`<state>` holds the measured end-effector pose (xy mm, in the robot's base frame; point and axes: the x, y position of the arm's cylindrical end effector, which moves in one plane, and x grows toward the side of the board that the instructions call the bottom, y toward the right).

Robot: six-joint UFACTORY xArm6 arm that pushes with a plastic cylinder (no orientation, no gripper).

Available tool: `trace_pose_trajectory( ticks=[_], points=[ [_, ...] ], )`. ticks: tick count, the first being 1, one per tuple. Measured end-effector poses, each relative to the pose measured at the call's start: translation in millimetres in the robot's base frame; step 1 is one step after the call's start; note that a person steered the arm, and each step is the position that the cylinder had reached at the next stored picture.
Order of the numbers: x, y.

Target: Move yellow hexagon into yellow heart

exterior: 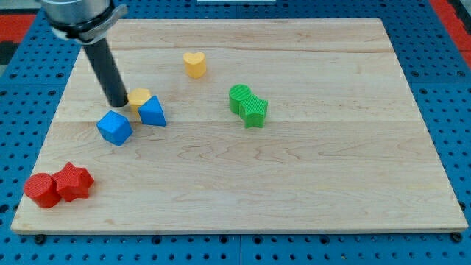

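Yellow hexagon (139,96): it lies on the wooden surface (309,177) in the upper left part of the camera view, touching the blue triangular block (152,112) at its lower right.

My tip (117,102): it stands just at the left side of the yellow hexagon, touching it or nearly so; I cannot tell if there is a small gap.

Fingers: this arm has none, only the dark rod, so there is nothing spread or pressed together to report.

Yellow heart (194,64): it sits to the upper right of the hexagon, clearly apart from it, with bare wood between them.

Progress: I judge that the task is at its start or early middle. The tip is placed behind the hexagon, but the two yellow blocks do not meet yet. The whole push toward the upper right is left.

Direction and long axis: the hexagon is a compact flat piece, so I see no real long axis. Its flat top faces up.

Possible trouble: the blue triangular block may travel together with it.

Other blocks: a second blue block (115,128), two green (247,104) and two red (57,184) lie away from the path.
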<state>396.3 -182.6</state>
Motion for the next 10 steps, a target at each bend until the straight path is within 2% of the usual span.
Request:
trace_pose_trajectory(
  ticks=[1,2,3,4,6,8,10],
  points=[
    [1,2],
    [35,-10],
    [47,3],
    [25,18],
    [-59,18],
    [-11,0],
    [1,31]
  ],
)
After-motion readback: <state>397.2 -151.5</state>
